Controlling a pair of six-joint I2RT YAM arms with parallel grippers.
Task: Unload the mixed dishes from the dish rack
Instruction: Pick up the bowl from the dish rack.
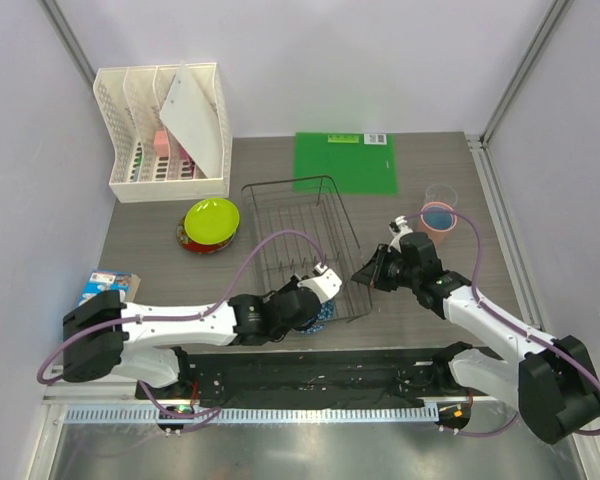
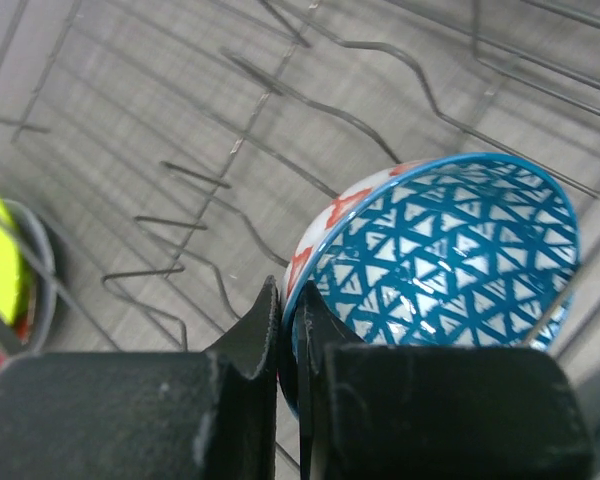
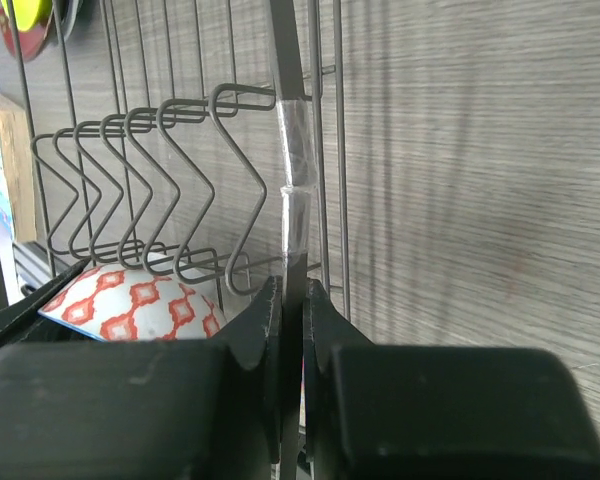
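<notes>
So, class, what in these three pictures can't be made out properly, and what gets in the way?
1. Top view: the bowl is mostly covered by the left hand.
2. Top view: the yellow-green plate covers whatever lies under it, so the number of plates there is hidden.
3. Top view: the glass and the cup are too small to tell touching from apart.
4. Right wrist view: the right hand blocks the lower end of the rack wire.

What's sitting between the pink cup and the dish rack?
The right gripper, seen in the top view between pink cup and dish rack; the wrist view shows its fingers shut on the rack's rim wire.
</notes>
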